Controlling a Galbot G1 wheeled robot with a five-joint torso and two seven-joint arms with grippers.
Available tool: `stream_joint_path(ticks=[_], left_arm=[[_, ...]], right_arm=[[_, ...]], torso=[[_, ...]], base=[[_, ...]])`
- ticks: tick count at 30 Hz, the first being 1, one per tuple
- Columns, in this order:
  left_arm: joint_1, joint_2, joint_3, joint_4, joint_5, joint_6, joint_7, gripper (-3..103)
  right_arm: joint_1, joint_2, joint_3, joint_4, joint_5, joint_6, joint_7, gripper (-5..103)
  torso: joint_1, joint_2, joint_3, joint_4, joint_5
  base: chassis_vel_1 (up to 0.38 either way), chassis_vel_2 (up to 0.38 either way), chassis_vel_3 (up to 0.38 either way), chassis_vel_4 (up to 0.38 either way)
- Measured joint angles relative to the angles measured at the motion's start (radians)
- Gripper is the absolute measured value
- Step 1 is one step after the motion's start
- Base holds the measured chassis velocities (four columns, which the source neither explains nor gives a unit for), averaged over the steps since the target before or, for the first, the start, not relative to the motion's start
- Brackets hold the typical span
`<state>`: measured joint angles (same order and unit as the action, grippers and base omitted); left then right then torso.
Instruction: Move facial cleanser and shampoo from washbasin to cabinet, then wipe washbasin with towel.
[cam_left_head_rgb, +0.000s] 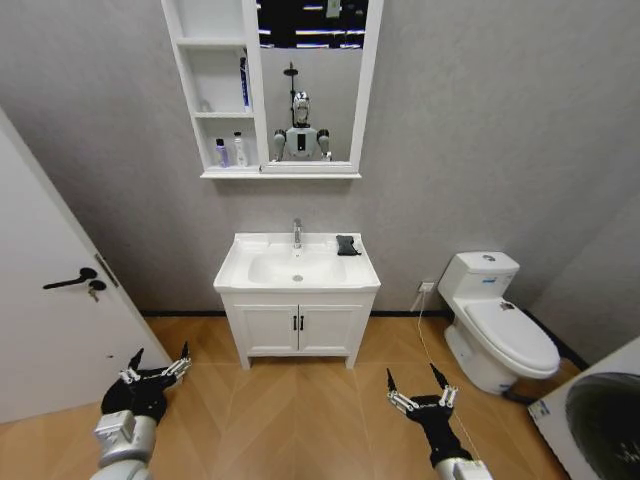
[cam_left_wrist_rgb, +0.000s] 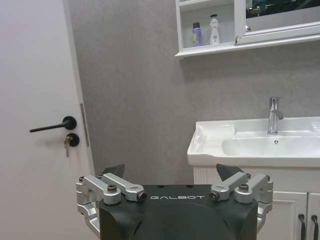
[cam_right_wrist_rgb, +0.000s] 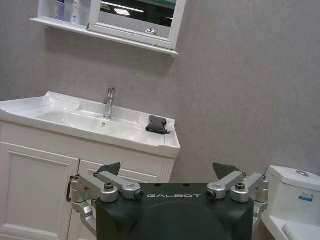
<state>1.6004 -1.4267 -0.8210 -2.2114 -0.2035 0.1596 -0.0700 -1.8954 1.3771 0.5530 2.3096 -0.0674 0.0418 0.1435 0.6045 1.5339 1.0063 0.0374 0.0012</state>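
Washbasin (cam_left_head_rgb: 262, 250), a glossy white ceramic rectangle with a smooth oval bowl, sits against the far wall on a two-door vanity (cam_left_head_rgb: 298, 328); one chrome tap (cam_left_head_rgb: 297, 233) rises at its back edge and one round drain (cam_left_head_rgb: 297, 278) marks the bowl. At the basin's back right corner lies one towel (cam_left_head_rgb: 347, 245), a small black cloth, soft and bunched. Above hangs the cabinet (cam_left_head_rgb: 223, 115), a narrow white unit of stacked shelves joined on its right to a white-framed mirror (cam_left_head_rgb: 310, 100); two bottles stand side by side on its lowest shelf, one purple (cam_left_head_rgb: 221, 153) and one white (cam_left_head_rgb: 239, 149). A glossy white toilet (cam_left_head_rgb: 498, 320) stands to the right, a white door (cam_left_head_rgb: 60, 300) to the left. High above the wood-pattern floor, the left gripper (cam_left_head_rgb: 160, 363) and right gripper (cam_left_head_rgb: 416, 381) hover well short of the vanity, both with black-tipped jaws spread wide and holding nothing.
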Motion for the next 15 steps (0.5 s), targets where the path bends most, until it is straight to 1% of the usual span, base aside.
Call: stream_joint_path(ticks=[1,3,4,5,6,7,8,10,13,14,15], left_arm=[[0.0,0.0,0.0,0.0,0.0,0.0,0.0,100],[0.0,0.0,0.0,0.0,0.0,0.0,0.0,100],[0.0,0.0,0.0,0.0,0.0,0.0,0.0,100],[0.0,0.0,0.0,0.0,0.0,0.0,0.0,100],[0.0,0.0,0.0,0.0,0.0,0.0,0.0,100],[0.0,0.0,0.0,0.0,0.0,0.0,0.0,100],[0.0,0.0,-0.001,0.0,0.0,0.0,-0.001,100],[0.0,0.0,0.0,0.0,0.0,0.0,0.0,100],[0.0,0.0,0.0,0.0,0.0,0.0,0.0,100],[0.0,0.0,0.0,0.0,0.0,0.0,0.0,100],[0.0,0.0,0.0,0.0,0.0,0.0,0.0,100]], right_arm=[[0.002,0.0,0.001,-0.001,-0.001,0.004,-0.015,100],[0.004,0.001,0.002,-0.003,-0.002,0.015,-0.03,100],[0.016,0.001,0.008,-0.014,-0.002,0.045,-0.065,100],[0.022,0.002,0.011,-0.02,-0.001,0.058,-0.072,100],[0.042,0.002,0.021,-0.037,-0.005,0.097,-0.084,100],[0.042,0.002,0.021,-0.037,-0.005,0.097,-0.084,100],[0.048,0.001,0.026,-0.044,-0.012,0.109,-0.087,100],[0.051,0.0,0.032,-0.05,-0.019,0.118,-0.089,100],[0.051,0.0,0.033,-0.051,-0.02,0.119,-0.089,100],[0.052,0.0,0.033,-0.051,-0.021,0.119,-0.089,100],[0.052,0.0,0.033,-0.051,-0.021,0.119,-0.089,100]], torso=[[0.0,0.0,0.0,-0.0003,-0.0025],[0.0,0.0,0.0,-0.0006,-0.0027],[0.0,0.0,0.0,0.0002,0.0003],[0.0,0.0,0.0,0.0,0.0004],[-0.001,0.0,0.0,0.0004,-0.0024],[-0.001,0.0,0.0,0.0004,-0.0024],[-0.001,0.001,-0.001,0.0008,-0.0015],[-0.001,0.001,0.0,-0.001,-0.0006],[-0.001,0.001,-0.001,-0.0006,-0.0009],[-0.001,0.001,0.0,-0.0006,-0.0018],[0.0,0.0,0.0,-0.0001,-0.0004]], base=[[0.313,-0.376,-0.318,0.381],[0.326,-0.356,-0.318,0.381],[0.31,-0.337,-0.345,0.374],[0.31,-0.337,-0.345,0.313],[0.241,-0.326,-0.276,0.269],[0.241,-0.326,-0.276,0.269],[0.241,-0.032,-0.226,0.269],[0.113,-0.071,-0.196,0.115],[0.056,-0.074,-0.119,0.072],[-0.025,-0.057,0.008,0.039],[-0.038,-0.017,0.052,-0.03]])
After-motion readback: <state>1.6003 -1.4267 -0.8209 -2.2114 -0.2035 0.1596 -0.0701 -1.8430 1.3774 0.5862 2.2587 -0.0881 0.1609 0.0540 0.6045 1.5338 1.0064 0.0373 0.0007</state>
